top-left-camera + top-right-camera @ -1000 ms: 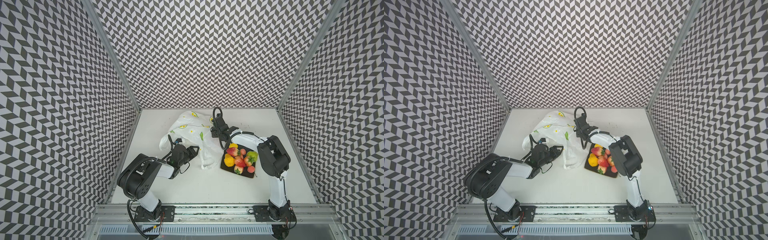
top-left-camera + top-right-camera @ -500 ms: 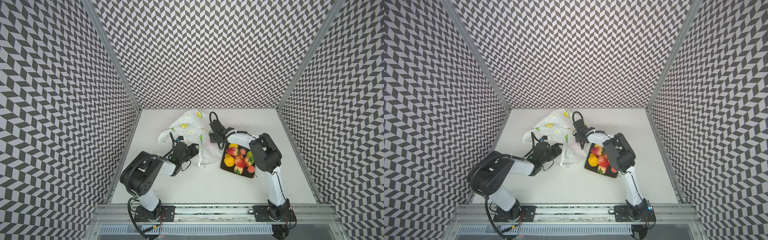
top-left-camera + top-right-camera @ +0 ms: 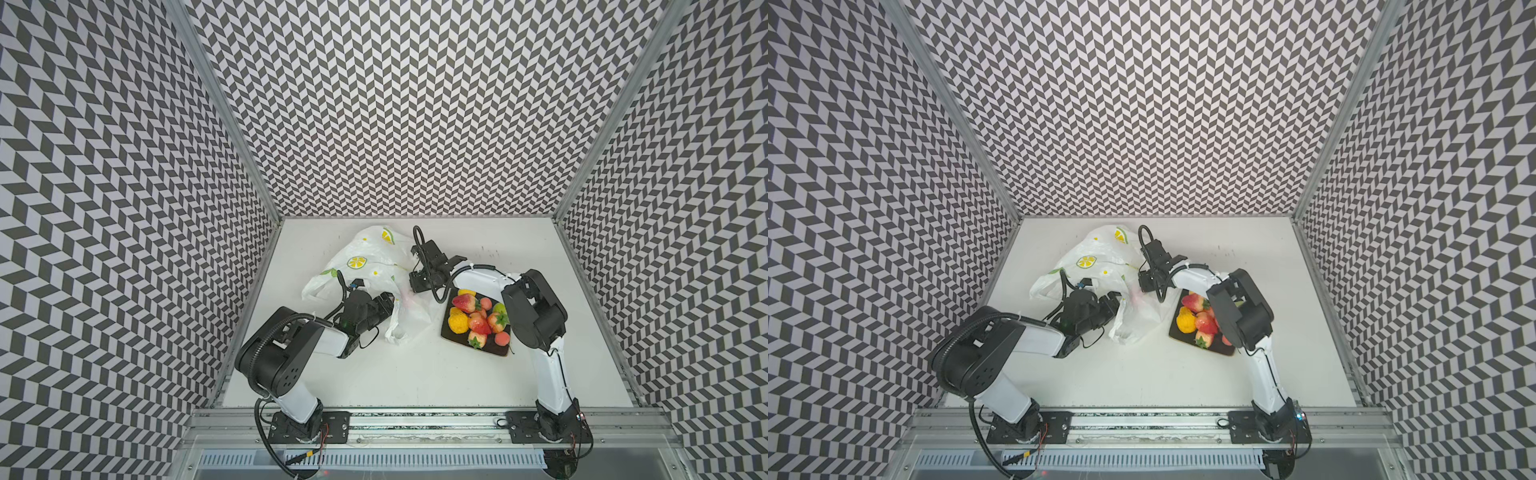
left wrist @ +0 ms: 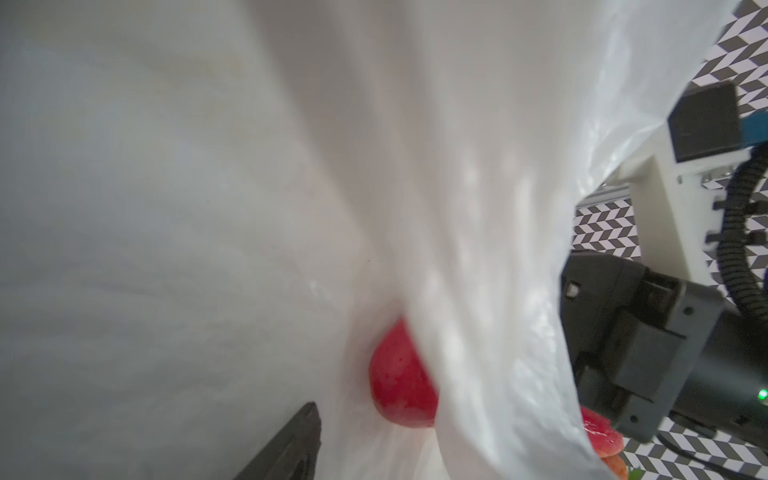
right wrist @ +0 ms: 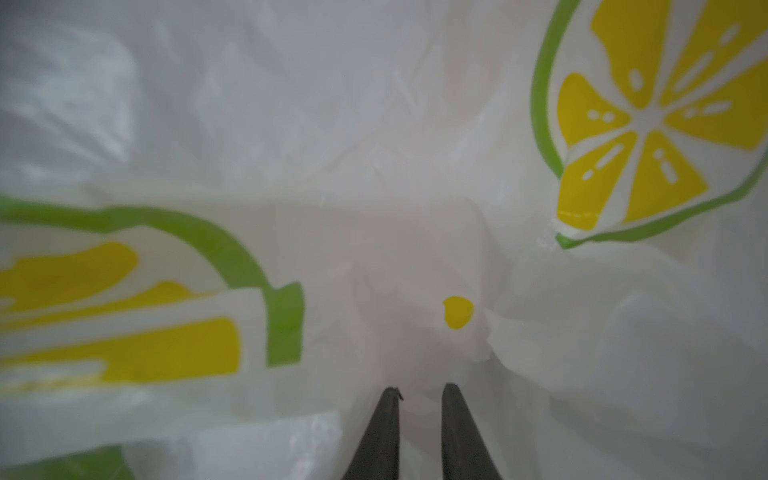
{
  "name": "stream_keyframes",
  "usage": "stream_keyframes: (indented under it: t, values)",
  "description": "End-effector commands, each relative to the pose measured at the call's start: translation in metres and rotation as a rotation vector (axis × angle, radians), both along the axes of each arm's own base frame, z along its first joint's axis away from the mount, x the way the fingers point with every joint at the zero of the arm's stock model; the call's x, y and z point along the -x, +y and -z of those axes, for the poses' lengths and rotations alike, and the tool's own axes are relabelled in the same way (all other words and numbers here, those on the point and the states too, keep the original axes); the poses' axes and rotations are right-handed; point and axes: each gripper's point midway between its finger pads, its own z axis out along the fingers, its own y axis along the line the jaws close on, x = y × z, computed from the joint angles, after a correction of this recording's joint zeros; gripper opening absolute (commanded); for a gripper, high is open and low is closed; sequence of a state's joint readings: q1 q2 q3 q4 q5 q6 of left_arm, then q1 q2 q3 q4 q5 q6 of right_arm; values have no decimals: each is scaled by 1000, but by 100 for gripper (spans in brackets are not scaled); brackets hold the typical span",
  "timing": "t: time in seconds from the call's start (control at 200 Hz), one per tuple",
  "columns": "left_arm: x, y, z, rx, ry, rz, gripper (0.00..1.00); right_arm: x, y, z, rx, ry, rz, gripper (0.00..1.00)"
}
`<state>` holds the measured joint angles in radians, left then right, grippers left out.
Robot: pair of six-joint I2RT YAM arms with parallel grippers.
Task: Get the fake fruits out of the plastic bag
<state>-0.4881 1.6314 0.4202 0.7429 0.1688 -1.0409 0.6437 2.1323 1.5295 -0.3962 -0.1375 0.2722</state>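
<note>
The plastic bag [image 3: 365, 266], white film printed with lemon slices, lies crumpled at the back left of the table in both top views [image 3: 1096, 266]. My right gripper [image 3: 417, 283] is nearly shut over its right side; its fingertips [image 5: 390, 405] stand close together with film between them. My left gripper [image 3: 384, 301] is at the bag's near mouth and open; one finger [image 4: 291, 449] shows, the other is hidden by film. A red fake fruit [image 4: 399, 378] lies inside the bag just beyond that finger. Several fake fruits [image 3: 478, 320] are piled on the dark plate.
The dark square plate [image 3: 494, 351] sits right of the bag, partly under my right arm's elbow [image 3: 534, 311]. My right arm's wrist [image 4: 644, 353] is close behind the film in the left wrist view. Patterned walls close in the table on three sides.
My left gripper has opened wider. My right gripper has moved left and nearer with the film, bunching the bag up.
</note>
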Motion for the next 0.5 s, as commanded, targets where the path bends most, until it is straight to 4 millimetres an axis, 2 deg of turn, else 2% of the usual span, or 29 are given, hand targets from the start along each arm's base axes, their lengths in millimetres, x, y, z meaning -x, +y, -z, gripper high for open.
stream_keyframes:
  t: [0.0, 0.21, 0.496]
  values:
    - [5, 10, 5, -17, 24, -34, 78, 17, 18, -8, -73, 21, -63, 19]
    - [16, 15, 10, -4, 59, -50, 79, 46, 49, -5, -188, 91, -148, 16]
    - [27, 17, 14, -1, 88, -68, 82, 75, 83, -18, -339, 147, -247, 15]
